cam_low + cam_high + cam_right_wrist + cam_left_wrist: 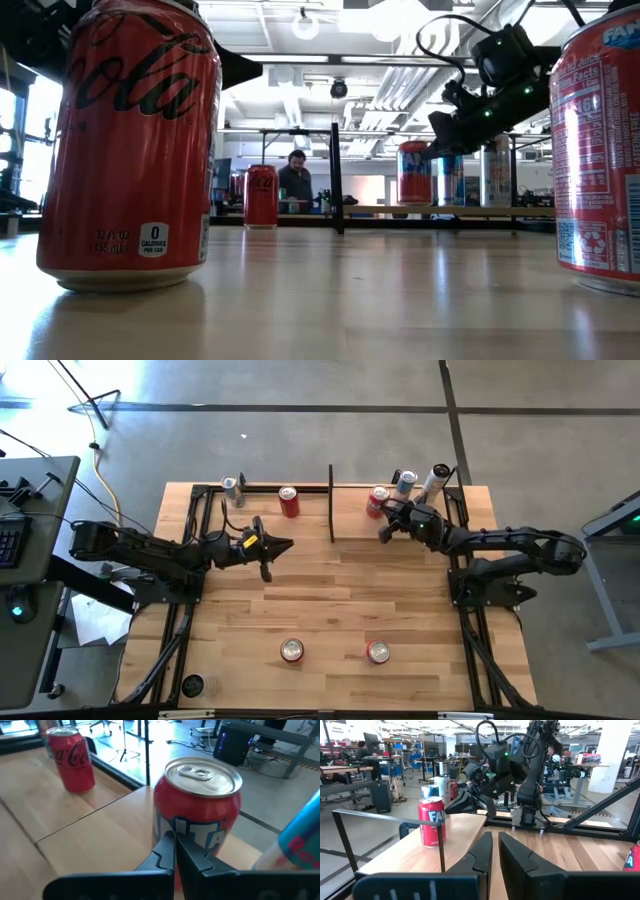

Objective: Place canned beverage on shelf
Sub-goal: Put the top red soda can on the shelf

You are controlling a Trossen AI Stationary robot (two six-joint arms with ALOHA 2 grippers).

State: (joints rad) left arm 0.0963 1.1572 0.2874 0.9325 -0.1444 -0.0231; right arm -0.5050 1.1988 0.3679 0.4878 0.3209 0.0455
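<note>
The shelf (350, 493) is a light-wood ledge along the table's far edge, with an upright black divider (331, 503). Standing on the table top are a red can (288, 501) and a silver can (232, 486) left of the divider, and on the shelf right of it a red can (200, 805), a blue can (405, 481) and a tall white can (436, 480). My right gripper (174, 845) is shut, its tips at the near side of the red can right of the divider. My left gripper (280, 546) is shut and empty over the table, left of the divider. My right gripper's shut fingertips (186, 851) stand level against the upper side of the red can (212, 837), coming from the table's near right. I cannot tell whether they touch it. The can stands upright on the shelf.
Two more red cans (291, 650) (377, 651) stand upright near the table's front edge, with bare wood between them and the shelf. Black frame bars run along both sides of the table (190, 570). A person sits in the room far behind the table (296, 180).
</note>
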